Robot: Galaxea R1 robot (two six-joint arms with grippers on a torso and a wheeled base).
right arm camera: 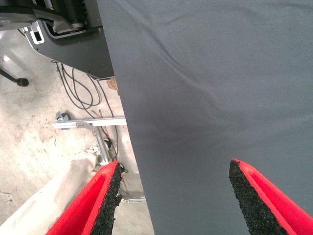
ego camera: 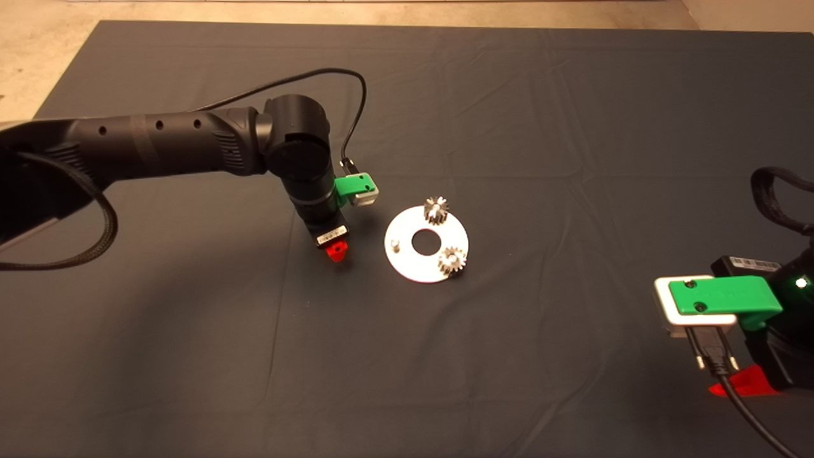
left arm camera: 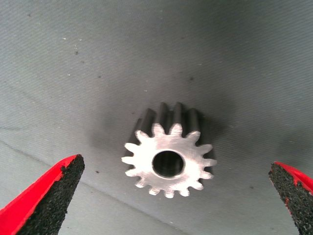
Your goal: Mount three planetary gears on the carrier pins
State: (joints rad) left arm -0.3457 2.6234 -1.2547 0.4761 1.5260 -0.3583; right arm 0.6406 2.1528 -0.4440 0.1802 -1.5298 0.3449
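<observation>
- Flat round silver-white disc (ego camera: 407, 261) with a big centre hole lies on the dark grey cloth mat (ego camera: 509, 127) of the worktop, mid-scene.
- Two small silvery steel toothed gears sit on the disc: one at its far edge (ego camera: 436, 210), one at its near right edge (ego camera: 452, 261). Both stand with bore axis vertical.
- One short silvery metal peg (ego camera: 395, 244) stands bare and upright on the disc's left side.
- Third gear (left arm camera: 168, 156) lies on the mat left of the disc, under the left hand (ego camera: 337, 251); bore faces up, flat machined end face, straight-cut teeth.
- Left hand is released: black rough pads (left arm camera: 54, 200) spread wide either side of that gear, not touching it.
- Right hand (right arm camera: 173, 200) waits at the near right edge, also released; only mat, bare floor and cables lie between its fingers.
</observation>
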